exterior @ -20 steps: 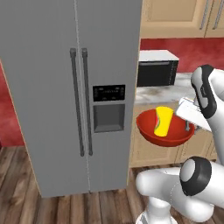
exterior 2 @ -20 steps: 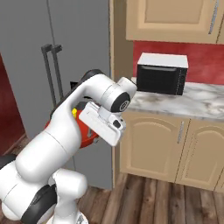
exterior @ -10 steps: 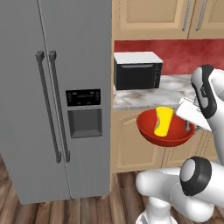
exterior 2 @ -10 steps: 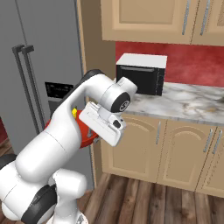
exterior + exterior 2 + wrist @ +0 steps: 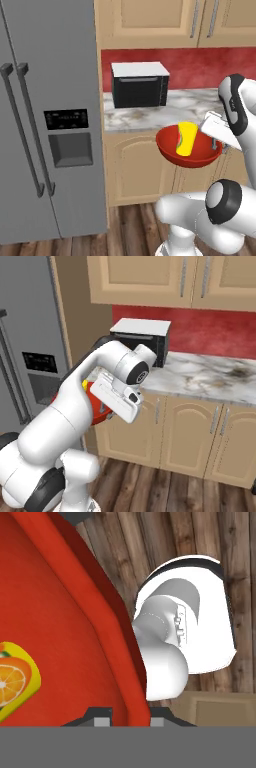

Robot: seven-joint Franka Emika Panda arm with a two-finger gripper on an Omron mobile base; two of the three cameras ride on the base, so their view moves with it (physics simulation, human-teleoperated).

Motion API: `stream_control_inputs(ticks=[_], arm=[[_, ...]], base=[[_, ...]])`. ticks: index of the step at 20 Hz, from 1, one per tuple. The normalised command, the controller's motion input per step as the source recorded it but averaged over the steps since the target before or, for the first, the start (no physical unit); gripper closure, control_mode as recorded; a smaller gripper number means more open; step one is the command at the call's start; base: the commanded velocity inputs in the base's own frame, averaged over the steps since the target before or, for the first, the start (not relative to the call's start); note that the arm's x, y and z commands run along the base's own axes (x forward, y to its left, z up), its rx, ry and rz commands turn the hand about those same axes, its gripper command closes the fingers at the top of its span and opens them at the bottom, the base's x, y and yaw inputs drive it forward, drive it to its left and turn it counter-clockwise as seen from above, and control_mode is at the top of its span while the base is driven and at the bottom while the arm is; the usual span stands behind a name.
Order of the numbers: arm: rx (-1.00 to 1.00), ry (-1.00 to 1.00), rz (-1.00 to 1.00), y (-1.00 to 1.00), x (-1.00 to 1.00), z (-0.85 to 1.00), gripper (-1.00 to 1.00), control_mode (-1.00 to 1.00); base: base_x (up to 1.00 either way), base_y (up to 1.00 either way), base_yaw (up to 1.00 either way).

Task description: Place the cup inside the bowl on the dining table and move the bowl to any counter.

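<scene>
The red bowl (image 5: 190, 148) is held in the air in front of the counter (image 5: 165, 112), off every surface, level with the counter's arched cabinet doors and just below its marble top. The gripper (image 5: 130, 716) pinches the bowl's rim: in the hand view one dark finger tip (image 5: 100, 714) sits inside the red wall and the other just outside it, with the rim between them (narrow gap, filled by the rim). In the left base view the hand meets the bowl at its right edge.

The yellow cup (image 5: 187, 138) is inside the bowl, leaning against the inner wall rather than standing upright. The hand view shows an orange-slice print on the cup (image 5: 12, 679).

A black microwave (image 5: 140, 84) with a white top stands on the counter, at its left end, behind and above-left of the bowl. A grey refrigerator (image 5: 47, 120) stands left of the counter, touching its end panel. Tan wall cabinets (image 5: 165, 278) hang above the counter, with a red backsplash between. A wooden floor (image 5: 165, 488) runs below the counter.

In the right base view the white arm hides most of the bowl (image 5: 95, 406).
</scene>
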Motion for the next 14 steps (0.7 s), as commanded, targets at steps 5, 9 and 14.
stream_control_inputs(ticks=[5, 9, 14], arm=[[0.0, 0.0, 0.0, 0.0, 0.0, 0.0, 1.0, 1.0], [0.0, 0.0, 0.0, 0.0, 0.0, 0.0, 1.0, 1.0], [0.0, 0.0, 0.0, 0.0, 0.0, 0.0, 1.0, 1.0]], base=[[0.38, -0.67, 0.0], [0.4, -0.63, 0.0], [0.45, -0.47, 0.0]])
